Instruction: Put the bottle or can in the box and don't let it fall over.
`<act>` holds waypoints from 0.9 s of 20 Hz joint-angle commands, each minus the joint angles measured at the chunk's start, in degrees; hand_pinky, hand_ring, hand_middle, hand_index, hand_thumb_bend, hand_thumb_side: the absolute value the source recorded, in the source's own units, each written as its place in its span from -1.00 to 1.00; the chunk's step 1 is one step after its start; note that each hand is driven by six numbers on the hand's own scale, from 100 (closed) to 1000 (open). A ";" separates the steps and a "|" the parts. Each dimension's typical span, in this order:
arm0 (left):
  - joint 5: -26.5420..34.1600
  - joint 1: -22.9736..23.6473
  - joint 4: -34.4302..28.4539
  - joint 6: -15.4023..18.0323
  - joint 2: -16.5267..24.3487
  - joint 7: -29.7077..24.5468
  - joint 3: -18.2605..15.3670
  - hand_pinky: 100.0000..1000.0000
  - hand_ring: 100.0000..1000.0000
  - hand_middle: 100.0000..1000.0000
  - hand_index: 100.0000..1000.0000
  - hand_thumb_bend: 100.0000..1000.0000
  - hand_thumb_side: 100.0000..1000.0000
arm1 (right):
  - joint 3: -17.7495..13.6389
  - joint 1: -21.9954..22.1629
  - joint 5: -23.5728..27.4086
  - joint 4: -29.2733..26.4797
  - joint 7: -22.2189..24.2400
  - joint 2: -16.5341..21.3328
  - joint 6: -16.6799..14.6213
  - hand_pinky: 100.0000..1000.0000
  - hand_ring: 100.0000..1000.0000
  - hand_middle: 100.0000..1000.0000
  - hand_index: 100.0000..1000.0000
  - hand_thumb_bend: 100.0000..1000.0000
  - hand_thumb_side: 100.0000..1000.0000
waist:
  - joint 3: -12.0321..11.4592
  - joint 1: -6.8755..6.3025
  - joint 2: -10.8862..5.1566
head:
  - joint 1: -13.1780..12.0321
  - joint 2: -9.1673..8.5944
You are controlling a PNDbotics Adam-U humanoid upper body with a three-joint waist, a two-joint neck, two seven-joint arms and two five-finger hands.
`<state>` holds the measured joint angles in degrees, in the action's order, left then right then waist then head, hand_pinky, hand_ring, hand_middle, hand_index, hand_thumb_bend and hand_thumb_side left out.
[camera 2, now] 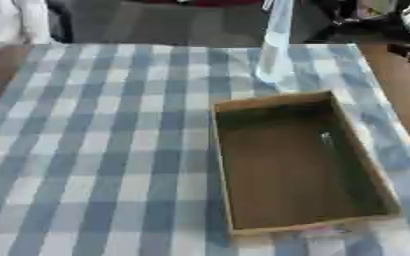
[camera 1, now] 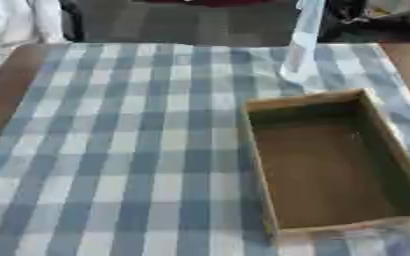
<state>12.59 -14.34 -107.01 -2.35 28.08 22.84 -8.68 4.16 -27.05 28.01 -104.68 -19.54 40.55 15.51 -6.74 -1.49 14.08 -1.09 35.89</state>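
On the table (camera 1: pixel 112 150) under its blue-and-white checked cloth, the open brown box (camera 1: pixel 331 165) sits empty, shallow and flat-walled like cardboard. Just beyond its far edge stands a tall clear bottle (camera 2: pixel 276 50), upright and pale, smooth like plastic. Nothing is placed yet, I judge. My fingers show nowhere, so their state I cannot tell.

From my screen I see the counter (camera 1: pixel 7 95) as brown wood, bare along both side edges, with a blue-and-white checked cloth (camera 1: pixel 112 150) over most of it. Beyond the far edge the floor (camera 1: pixel 182 22) is dark grey. Something white (camera 1: pixel 16 20) sits at the far left, dark clutter (camera 2: pixel 375 17) at the far right.
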 commanded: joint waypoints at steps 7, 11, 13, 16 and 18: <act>-0.11 0.81 -0.69 0.09 0.39 -0.28 -1.27 1.00 0.63 0.54 0.62 -0.10 -0.07 | -1.39 0.55 0.43 -0.80 -0.62 0.69 -0.58 0.79 0.67 0.59 0.69 -0.94 0.22 | -0.45 0.27 -1.96 | 0.51 -0.68; -0.07 0.73 -0.64 0.10 0.24 -0.40 -1.25 1.00 0.63 0.54 0.62 -0.10 -0.06 | -1.26 0.37 0.40 -0.69 -0.49 0.69 -0.41 0.80 0.67 0.60 0.69 -0.94 0.22 | -0.46 0.12 -1.84 | 0.67 -0.48; -0.05 0.67 -0.55 0.11 0.34 -0.54 -1.18 1.00 0.63 0.54 0.62 -0.10 -0.06 | -1.11 0.11 0.31 -0.48 -0.18 0.59 -0.15 0.80 0.68 0.60 0.70 -0.94 0.23 | -0.48 -0.01 -1.83 | 0.80 -0.33; 0.00 0.68 -0.40 0.16 0.43 -0.69 -1.17 1.00 0.63 0.54 0.62 -0.10 -0.06 | -0.57 -0.65 -0.08 0.12 0.75 0.60 0.62 0.80 0.69 0.62 0.71 -0.87 0.20 | -0.46 -0.18 -1.89 | 0.98 -0.07; 0.07 0.74 -0.25 0.20 0.52 -0.76 -1.16 1.00 0.63 0.54 0.62 -0.10 -0.06 | -0.11 -1.58 -0.63 0.82 1.69 0.55 1.40 0.80 0.71 0.63 0.72 -0.82 0.17 | -0.42 -0.27 -2.04 | 1.06 0.19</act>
<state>12.57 -13.30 -106.72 -2.24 27.54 22.37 -9.09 4.28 -27.71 27.87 -103.78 -18.36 40.08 16.61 -7.12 -1.70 13.27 -0.19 36.11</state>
